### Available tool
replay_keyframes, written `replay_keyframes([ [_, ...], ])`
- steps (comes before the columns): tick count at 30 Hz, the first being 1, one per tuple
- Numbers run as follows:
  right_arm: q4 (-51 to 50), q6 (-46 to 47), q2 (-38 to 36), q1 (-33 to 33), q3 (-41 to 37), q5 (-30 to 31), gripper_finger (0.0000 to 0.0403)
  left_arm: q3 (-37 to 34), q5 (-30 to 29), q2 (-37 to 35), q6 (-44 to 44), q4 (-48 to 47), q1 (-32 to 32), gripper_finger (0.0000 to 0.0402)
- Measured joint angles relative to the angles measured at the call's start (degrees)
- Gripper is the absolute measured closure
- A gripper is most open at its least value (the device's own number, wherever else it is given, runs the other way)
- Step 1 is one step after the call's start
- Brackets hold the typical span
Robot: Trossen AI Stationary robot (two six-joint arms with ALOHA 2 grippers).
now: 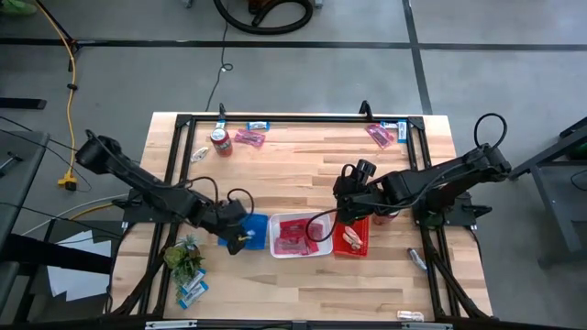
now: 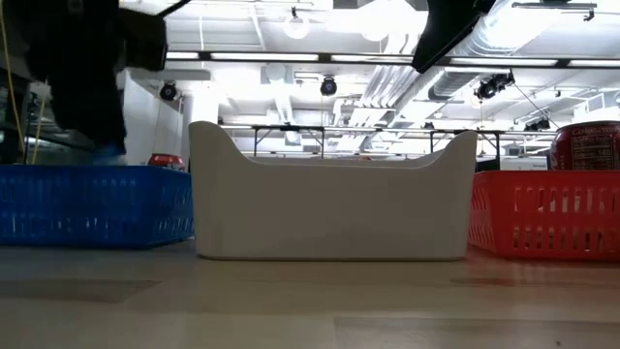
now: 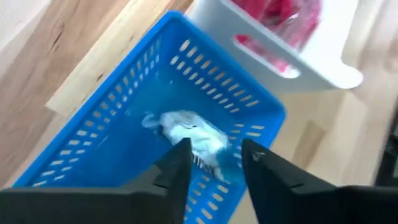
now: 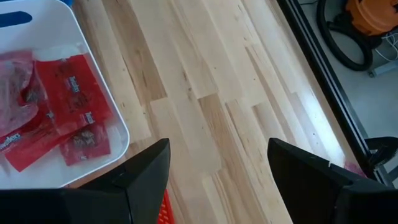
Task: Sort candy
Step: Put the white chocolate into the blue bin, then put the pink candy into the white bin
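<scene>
On the tabletop [image 1: 303, 151] three trays stand in a row; pink candy [image 1: 293, 236] fills the white tray [image 1: 299, 217]. The left gripper [image 3: 214, 163], fingers parted, hangs over a blue-and-white sweet [image 3: 186, 134] in the blue tray [image 3: 106, 130]. The right gripper [image 4: 217, 165] hovers open, empty. The packets look light, crinkly and slippery: pinch flat edges.

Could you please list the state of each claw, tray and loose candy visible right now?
Left claw: open, above the blue tray, nothing held.
Right claw: open, empty, over bare wood beside the white tray.
Blue tray: upright, holds a blue-and-white candy.
White tray: upright, holds pink packets.
Red tray: upright, holds a few candies.
Soda can: standing upright.
Far-edge candy: unsorted, flat on the table.
</scene>
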Motion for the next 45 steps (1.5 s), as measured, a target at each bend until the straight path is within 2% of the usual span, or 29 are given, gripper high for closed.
replay_keyframes([
  [5,-0.4,-0.3,0.0,0.0,0.0,-1.7,0.0137,3.7,0.6,-3.4,3.7,-5.4,1.7,0.0208],
  [9,-2.3,1.7,0.0,0.1,0.0,-5.2,0.0137,6.5,-1.3,-8.9,4.4,-9.2,2.4,0.0176],
  [12,-5.3,4.8,0.0,0.2,0.0,-5.8,0.0137,7.4,-7.5,-14.3,3.7,-9.9,2.4,0.0166],
  [16,-12.5,12.6,0.0,-0.1,-0.1,-5.0,0.0137,7.7,-18.6,-21.4,3.9,-9.8,2.4,0.0163],
  [20,-15.5,22.4,-2.8,-0.4,-4.0,-5.4,0.0137,7.7,-24.0,-27.0,6.4,-9.8,2.8,0.0163],
  [29,-15.0,44.1,-12.0,-1.2,-13.0,-8.5,0.0137,7.7,-24.9,-31.2,10.7,-9.7,5.9,0.0163],
  [33,-13.5,49.3,-12.9,-4.7,-14.5,-8.7,0.0137,7.7,-22.4,-31.2,14.7,-9.4,8.8,0.0163],
  [37,-5.9,47.8,-12.7,-9.6,-16.0,-10.8,0.0137,7.7,-18.9,-31.1,19.6,-9.3,11.8,0.0163],
  [41,4.1,43.5,-12.7,-14.9,-17.6,-12.5,0.0137,7.7,-18.7,-31.1,26.4,-9.3,15.3,0.0163],
  [45,9.0,41.0,-12.7,-20.6,-18.3,-13.4,0.0137,7.7,-16.7,-31.2,31.0,-8.8,19.9,0.0163],
])
